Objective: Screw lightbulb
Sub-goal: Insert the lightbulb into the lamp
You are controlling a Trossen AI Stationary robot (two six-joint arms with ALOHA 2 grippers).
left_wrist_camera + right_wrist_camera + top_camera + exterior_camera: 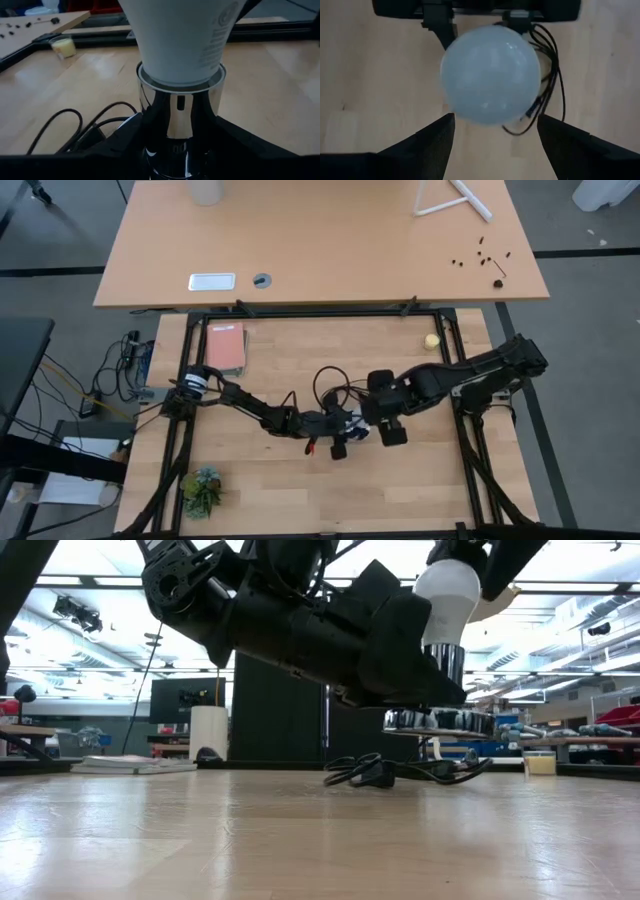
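The lightbulb (447, 600) stands upright with its base in the shiny socket (437, 720), held just above the bench (300, 840) near the middle. The left tool (175, 145) is clamped around the socket's chrome collar. The right tool (495, 132) is over the globe, its fingers (427, 145) on either side, though I cannot tell whether they touch it.

Bright overhead ceiling lights, a backlit silhouetted arm, glare and blur close up.
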